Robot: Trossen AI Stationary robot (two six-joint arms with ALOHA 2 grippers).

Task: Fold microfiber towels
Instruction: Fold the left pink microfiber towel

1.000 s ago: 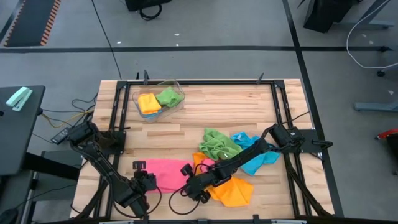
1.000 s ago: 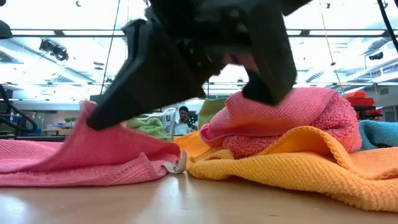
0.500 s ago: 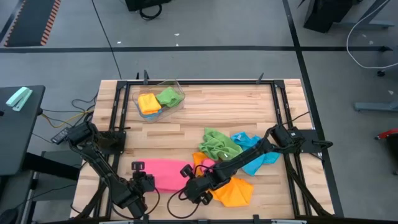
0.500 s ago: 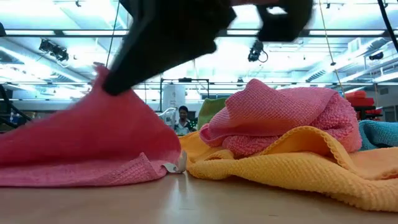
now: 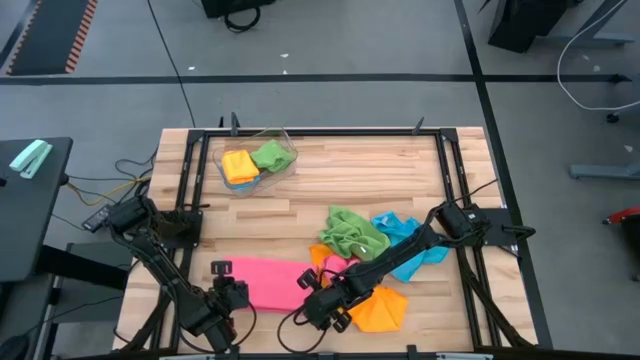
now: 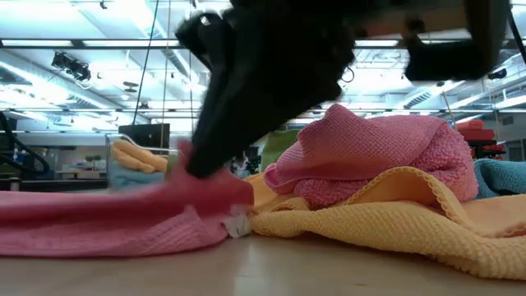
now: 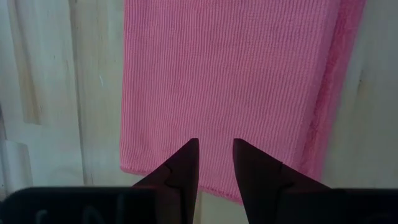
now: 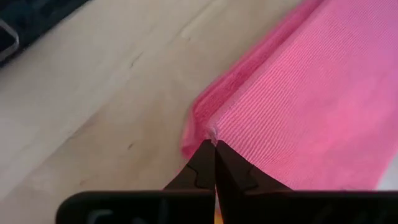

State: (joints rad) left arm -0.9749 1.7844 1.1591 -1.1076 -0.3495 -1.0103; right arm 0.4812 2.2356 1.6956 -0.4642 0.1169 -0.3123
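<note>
The pink towel [image 5: 268, 281] lies flat on the wooden table [image 5: 330, 175], near its front edge, and serves as the landmark. The right gripper [image 8: 214, 144] sits at the towel's right end, fingers clenched on a corner of the pink cloth. The left gripper [image 7: 215, 146] hovers over the towel's left end, fingers slightly parted and grasping nothing. Just right of the pink towel lie an orange towel [image 5: 383, 308], a green towel [image 5: 351, 231] and a blue towel [image 5: 408, 252]. Well behind it stands a clear bin [image 5: 257, 161] with folded cloths.
</note>
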